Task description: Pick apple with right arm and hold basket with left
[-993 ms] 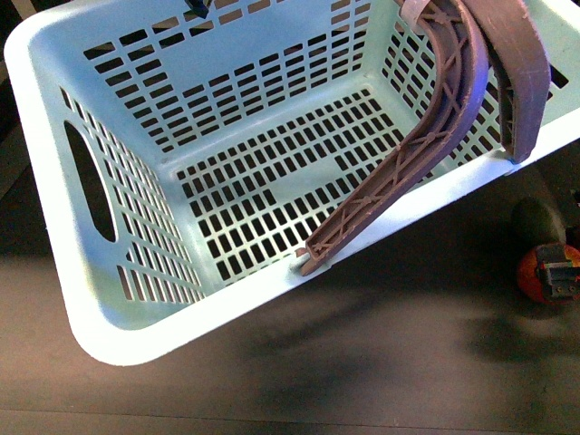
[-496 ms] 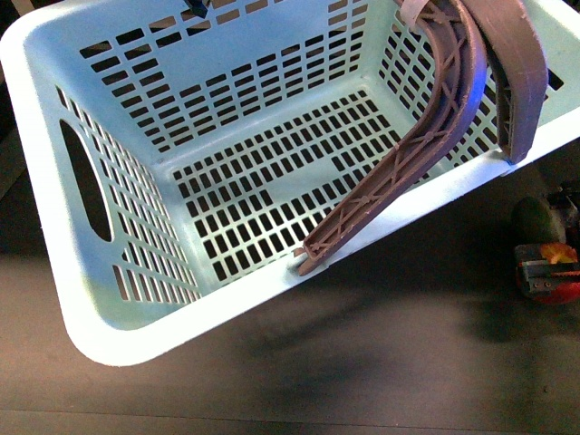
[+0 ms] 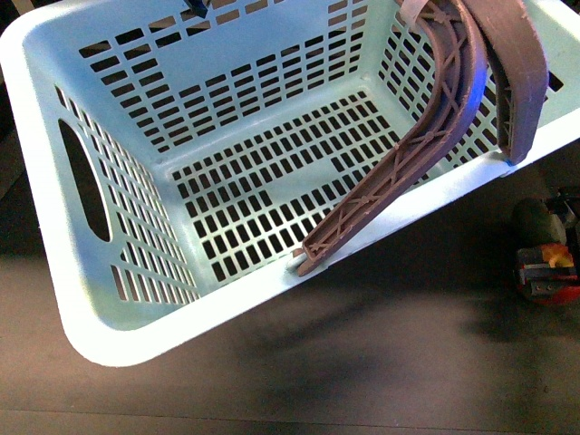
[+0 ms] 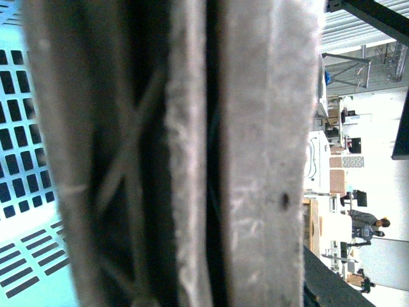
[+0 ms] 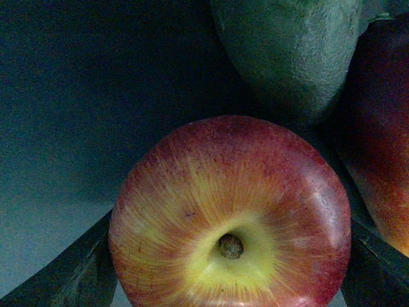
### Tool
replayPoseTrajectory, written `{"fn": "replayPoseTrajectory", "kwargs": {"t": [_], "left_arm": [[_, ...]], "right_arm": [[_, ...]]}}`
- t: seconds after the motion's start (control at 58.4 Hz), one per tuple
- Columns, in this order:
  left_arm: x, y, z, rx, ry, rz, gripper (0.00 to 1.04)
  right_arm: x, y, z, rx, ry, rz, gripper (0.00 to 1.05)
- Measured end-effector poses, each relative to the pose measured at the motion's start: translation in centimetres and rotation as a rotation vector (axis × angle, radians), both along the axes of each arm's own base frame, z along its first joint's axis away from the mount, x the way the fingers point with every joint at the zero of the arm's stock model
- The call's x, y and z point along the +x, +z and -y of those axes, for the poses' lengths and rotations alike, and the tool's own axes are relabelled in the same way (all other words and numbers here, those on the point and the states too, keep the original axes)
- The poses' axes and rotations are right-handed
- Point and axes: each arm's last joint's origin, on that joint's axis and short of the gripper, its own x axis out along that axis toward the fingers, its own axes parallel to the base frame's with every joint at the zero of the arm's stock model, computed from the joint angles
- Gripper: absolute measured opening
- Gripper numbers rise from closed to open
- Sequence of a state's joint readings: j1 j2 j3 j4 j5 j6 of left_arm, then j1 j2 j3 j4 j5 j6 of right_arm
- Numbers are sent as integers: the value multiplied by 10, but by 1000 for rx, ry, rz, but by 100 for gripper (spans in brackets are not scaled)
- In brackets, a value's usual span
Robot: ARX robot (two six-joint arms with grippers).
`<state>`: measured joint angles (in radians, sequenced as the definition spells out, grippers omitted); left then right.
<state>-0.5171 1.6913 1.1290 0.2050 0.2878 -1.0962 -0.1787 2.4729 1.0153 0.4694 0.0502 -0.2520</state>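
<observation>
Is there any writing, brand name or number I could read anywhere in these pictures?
No text can be read anywhere.
The basket: no label or brand shows.
The apple: no sticker.
The wall panels in the room behind, in the left wrist view: too small and blurred to read.

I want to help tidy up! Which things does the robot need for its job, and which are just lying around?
Needed for the job:
apple, between the right fingers
basket with its handles

Just lying around:
green fruit
dark red fruit
</observation>
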Motion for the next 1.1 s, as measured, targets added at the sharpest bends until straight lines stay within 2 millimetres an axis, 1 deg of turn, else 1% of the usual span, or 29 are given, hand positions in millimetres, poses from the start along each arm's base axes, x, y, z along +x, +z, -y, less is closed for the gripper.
{"fn": "replayPoseTrajectory", "kwargs": {"t": [0.068, 0.154, 0.188, 0.274, 0.308, 0.325, 0.36, 0.377, 0.394, 0.462, 0.496, 0.514, 0.531, 0.582, 0.616, 0.633, 0.668, 0.702, 0.77, 0.822, 0.873, 0.89, 0.959, 1.061, 1.096], "left_arm": [[0, 0, 0, 0, 0, 0, 28], [0, 0, 0, 0, 1, 0, 28], [0, 0, 0, 0, 0, 0, 28], [0, 0, 0, 0, 0, 0, 28], [0, 0, 0, 0, 0, 0, 28], [0, 0, 0, 0, 0, 0, 28], [0, 0, 0, 0, 0, 0, 28], [0, 0, 0, 0, 0, 0, 28], [0, 0, 0, 0, 0, 0, 28], [0, 0, 0, 0, 0, 0, 28], [0, 0, 0, 0, 0, 0, 28], [0, 0, 0, 0, 0, 0, 28], [0, 0, 0, 0, 0, 0, 28], [0, 0, 0, 0, 0, 0, 28], [0, 0, 0, 0, 0, 0, 28], [0, 0, 0, 0, 0, 0, 28], [0, 0, 0, 0, 0, 0, 28], [0, 0, 0, 0, 0, 0, 28], [0, 0, 0, 0, 1, 0, 28], [0, 0, 0, 0, 0, 0, 28], [0, 0, 0, 0, 0, 0, 28], [0, 0, 0, 0, 0, 0, 28], [0, 0, 0, 0, 0, 0, 28], [0, 0, 0, 1, 1, 0, 28], [0, 0, 0, 0, 1, 0, 28]], "right_arm": [[-4, 2, 0, 4, 1, 0, 80], [-13, 9, 1, 9, 6, 12, 80], [-18, 16, 3, 8, 14, 24, 80], [-29, 45, 7, -6, 44, 83, 80], [-32, 53, 8, -7, 52, 101, 80], [-35, 61, 8, -7, 58, 118, 80], [-38, 70, 9, -9, 65, 136, 80], [-41, 78, 10, -9, 70, 154, 80], [-43, 83, 10, -10, 73, 164, 80], [-56, 116, 10, -5, 96, 227, 80], [-59, 125, 10, -1, 103, 247, 80], [-62, 135, 9, 2, 110, 267, 80], [-64, 140, 9, 1, 112, 279, 80], [-71, 172, 6, 0, 129, 354, 80], [-72, 184, 4, 2, 131, 383, 80], [-74, 195, 2, 1, 134, 412, 80], [-76, 206, -1, 3, 137, 443, 80], [-80, 228, -7, 9, 147, 506, 80], [-85, 253, -17, 24, 161, 584, 80], [-89, 279, -33, 51, 187, 673, 80], [-92, 297, -51, 85, 219, 737, 80], [-93, 303, -60, 100, 239, 759, 80], [-92, 313, -85, 149, 289, 786, 80], [-89, 313, -112, 179, 351, 780, 80], [-88, 312, -118, 183, 363, 776, 80]]}}
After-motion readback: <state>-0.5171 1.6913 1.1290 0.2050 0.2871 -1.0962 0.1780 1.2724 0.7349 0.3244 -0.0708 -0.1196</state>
